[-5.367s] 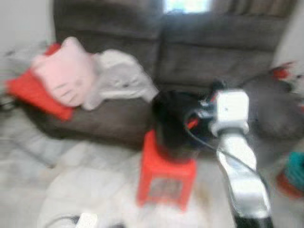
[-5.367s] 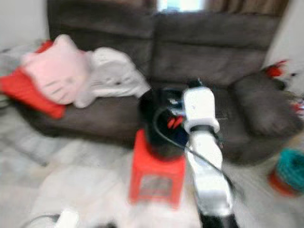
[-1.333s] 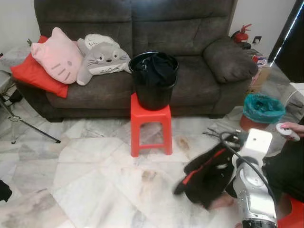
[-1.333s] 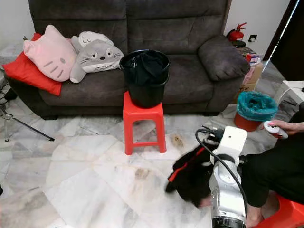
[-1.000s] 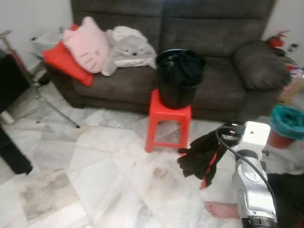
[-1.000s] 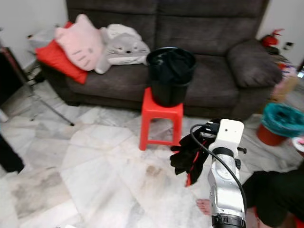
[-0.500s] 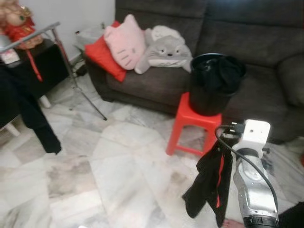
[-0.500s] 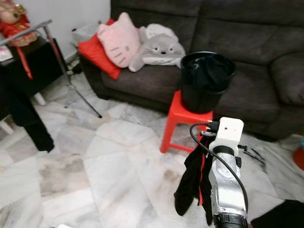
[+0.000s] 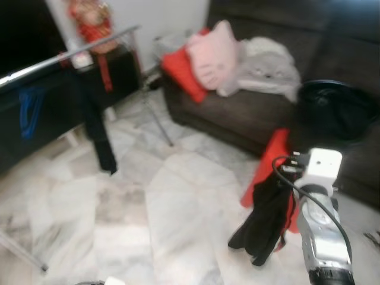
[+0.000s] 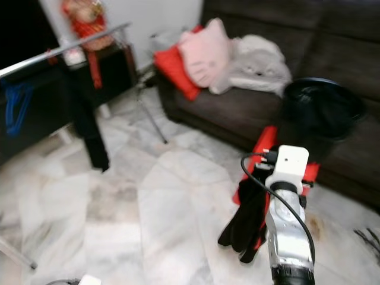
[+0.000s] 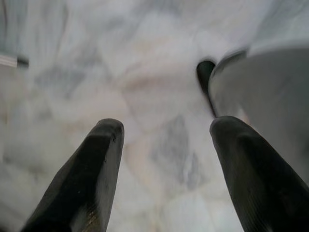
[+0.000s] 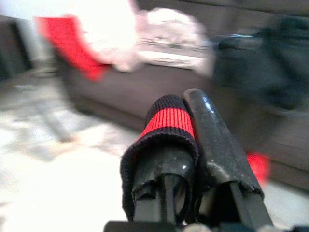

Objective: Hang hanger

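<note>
Right pincer (image 12: 186, 140) clamped shut on the black knit garment with a red stripe (image 9: 268, 221); ribbed cuff wraps one finger, the other glossy black finger pressed beside it. Garment hangs limp below the silver right arm (image 10: 286, 237), soft, folded, swaying likely.

Key relation: the thin silver metal clothes rail (image 9: 71, 54) lies well to the robot's left and ahead of the right pincer, above it in frame. Its long axis runs slantwise, rising toward the sofa side. A blue hanger (image 9: 28, 110) and a dark garment (image 9: 95, 122) hang from it. Left arm is nearer that side, but the load is in the right.

Left pincer (image 11: 166, 159) wide open, holding nothing, matte tapered fingers over pale veined marble floor (image 9: 178, 208).

Background blurred: dark grey fabric sofa (image 10: 332, 65), plush pink cushion (image 10: 205, 50), red plastic stool (image 9: 270, 169).
</note>
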Available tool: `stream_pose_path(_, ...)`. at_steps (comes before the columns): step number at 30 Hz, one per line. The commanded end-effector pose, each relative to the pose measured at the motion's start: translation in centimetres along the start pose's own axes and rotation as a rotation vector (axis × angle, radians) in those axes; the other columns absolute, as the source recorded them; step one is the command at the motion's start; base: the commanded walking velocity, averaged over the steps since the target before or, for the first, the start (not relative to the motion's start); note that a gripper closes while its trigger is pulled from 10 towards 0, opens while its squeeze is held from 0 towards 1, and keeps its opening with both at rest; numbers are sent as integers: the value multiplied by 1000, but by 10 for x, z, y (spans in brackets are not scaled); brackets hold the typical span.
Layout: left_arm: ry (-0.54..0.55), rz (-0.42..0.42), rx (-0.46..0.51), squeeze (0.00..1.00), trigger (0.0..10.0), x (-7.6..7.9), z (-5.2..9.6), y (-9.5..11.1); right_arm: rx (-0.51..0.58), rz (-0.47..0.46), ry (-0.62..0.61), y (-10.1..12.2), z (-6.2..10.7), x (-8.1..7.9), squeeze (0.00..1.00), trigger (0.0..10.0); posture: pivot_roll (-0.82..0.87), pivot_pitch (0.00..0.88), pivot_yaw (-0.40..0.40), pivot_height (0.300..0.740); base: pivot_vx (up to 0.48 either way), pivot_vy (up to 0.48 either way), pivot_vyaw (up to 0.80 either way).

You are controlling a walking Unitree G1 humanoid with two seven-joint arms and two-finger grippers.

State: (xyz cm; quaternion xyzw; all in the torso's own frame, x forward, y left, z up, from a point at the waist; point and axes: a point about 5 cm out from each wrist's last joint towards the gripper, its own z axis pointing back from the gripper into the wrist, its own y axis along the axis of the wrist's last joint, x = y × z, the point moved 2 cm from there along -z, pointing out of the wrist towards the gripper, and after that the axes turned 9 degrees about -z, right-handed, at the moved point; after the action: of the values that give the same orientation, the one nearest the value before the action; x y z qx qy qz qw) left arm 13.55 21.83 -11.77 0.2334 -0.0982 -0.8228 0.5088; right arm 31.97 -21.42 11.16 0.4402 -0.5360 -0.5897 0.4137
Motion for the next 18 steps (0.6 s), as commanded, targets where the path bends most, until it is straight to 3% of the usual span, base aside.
stream_pose_path(1,-15,0,-10,0,10000,8,0,0,32,1,-7,6,-1,5,0,10000,-93,0,-12,740,0,0,800)
stream_pose_path(14,-17,6,-20,0,10000,6,2,-8,3,6,-19,-4,-1,9,0,10000,-90,0,-14,740,0,0,800)
stream_pose_path(18,-10,25,-10,0,10000,6,2,-7,-83,-35,-51,-22,0,16,0,10000,-88,0,-17,740,0,0,259)
